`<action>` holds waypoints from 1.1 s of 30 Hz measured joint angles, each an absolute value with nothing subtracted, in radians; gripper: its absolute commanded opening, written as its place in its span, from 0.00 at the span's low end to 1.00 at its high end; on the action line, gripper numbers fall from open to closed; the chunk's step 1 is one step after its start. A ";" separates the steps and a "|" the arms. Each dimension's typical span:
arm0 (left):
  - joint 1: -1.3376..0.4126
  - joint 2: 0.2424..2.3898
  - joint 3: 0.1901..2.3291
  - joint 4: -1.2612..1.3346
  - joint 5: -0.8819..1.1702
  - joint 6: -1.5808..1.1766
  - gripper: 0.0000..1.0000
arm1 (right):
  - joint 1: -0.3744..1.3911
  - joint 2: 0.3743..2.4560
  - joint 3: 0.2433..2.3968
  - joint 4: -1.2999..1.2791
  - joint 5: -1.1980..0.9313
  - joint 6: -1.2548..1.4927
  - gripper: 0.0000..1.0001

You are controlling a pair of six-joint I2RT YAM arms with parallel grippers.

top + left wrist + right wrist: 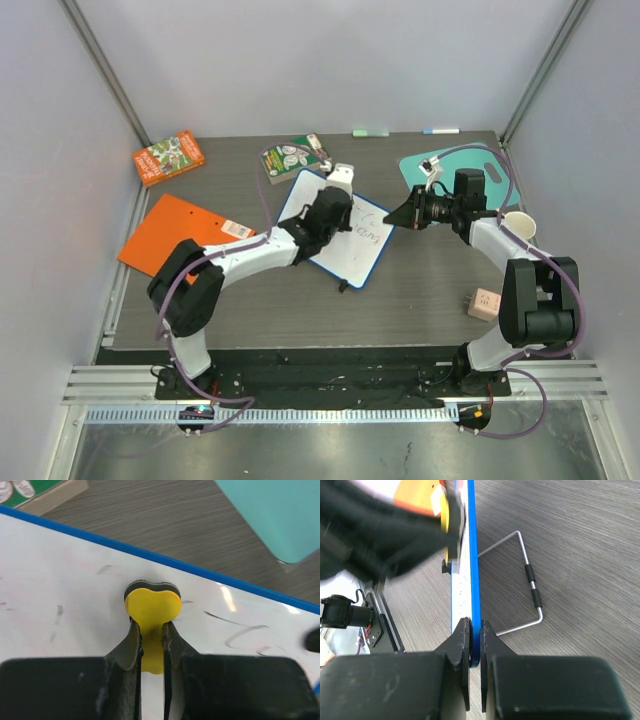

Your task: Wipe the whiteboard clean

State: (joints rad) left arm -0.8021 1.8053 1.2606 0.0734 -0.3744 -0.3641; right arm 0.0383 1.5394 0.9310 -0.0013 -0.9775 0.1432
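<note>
White whiteboard (365,245), blue frame, faint dark scribbles, yellow black-backed eraser (151,605) in left claw (151,630), teal board (280,510) beyond, grey wood-grain table (165,515)

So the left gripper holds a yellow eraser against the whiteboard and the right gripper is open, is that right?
Not quite. The right gripper is not open: the right wrist view shows it shut on the blue edge of the whiteboard. The left gripper does hold the yellow eraser against the whiteboard.

Top camera, high at the near edge, sees the whole table (420,290). Left wrist looks far-right, close over the whiteboard (60,580); right wrist sights left along that same board's edge.
</note>
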 measured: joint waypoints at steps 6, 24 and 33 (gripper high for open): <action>-0.964 1.832 1.261 0.175 -0.401 -0.370 0.00 | 0.039 1.539 0.931 -0.009 -0.973 0.125 0.01; -0.975 1.778 1.112 0.339 -0.550 -0.489 0.00 | 0.086 1.528 0.931 0.028 -0.958 0.102 0.01; -0.721 1.731 1.044 0.339 -0.462 -0.513 0.00 | 0.090 1.525 0.931 0.021 -0.939 0.110 0.01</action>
